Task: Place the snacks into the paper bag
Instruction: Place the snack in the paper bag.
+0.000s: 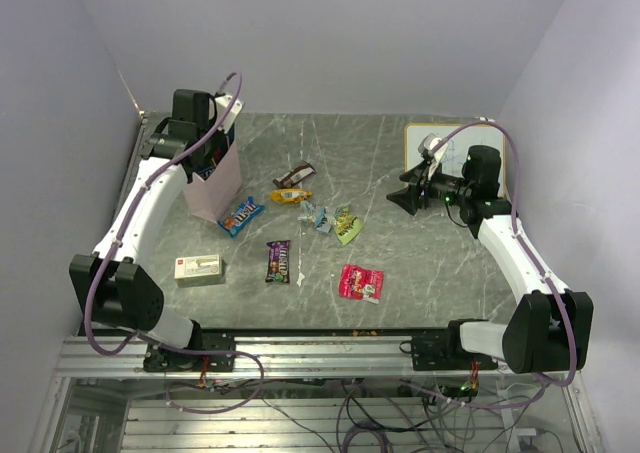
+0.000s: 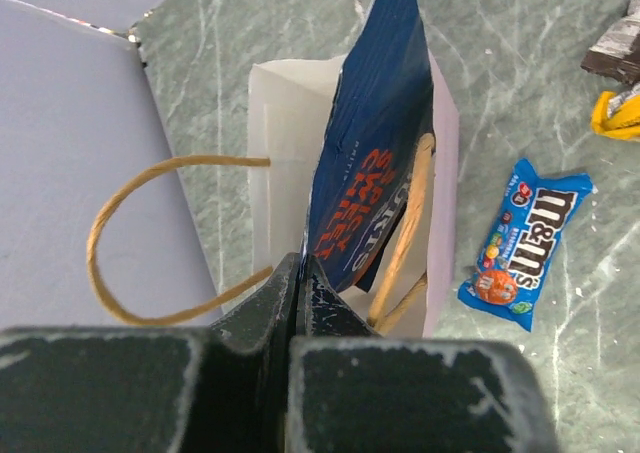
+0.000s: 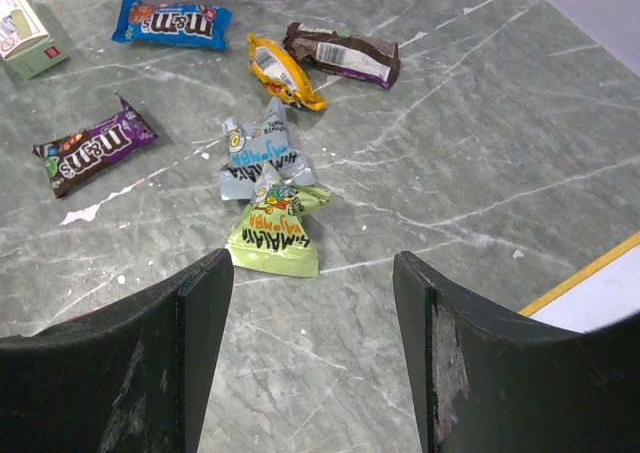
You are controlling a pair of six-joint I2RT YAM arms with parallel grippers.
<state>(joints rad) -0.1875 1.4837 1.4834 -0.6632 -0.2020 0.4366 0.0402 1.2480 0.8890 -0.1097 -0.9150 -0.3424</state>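
Note:
The pale mauve paper bag (image 1: 218, 188) stands open at the back left, and shows from above in the left wrist view (image 2: 275, 153). My left gripper (image 2: 303, 273) is shut on a large dark blue packet (image 2: 370, 143) that hangs down into the bag's mouth. On the table lie a blue packet (image 1: 241, 215), a brown bar (image 1: 294, 178), a yellow packet (image 1: 291, 196), a silver packet (image 1: 318, 216), a green packet (image 1: 347, 224), a dark purple packet (image 1: 279, 261) and a red-pink packet (image 1: 360, 282). My right gripper (image 3: 312, 273) is open and empty above bare table, short of the green packet (image 3: 275, 235).
A pale beige box (image 1: 198, 269) with a red mark lies at the front left. A white framed whiteboard (image 1: 452, 148) lies at the back right under the right arm. The bag's tan rope handles (image 2: 130, 243) loop out to its left side. Grey walls enclose the table.

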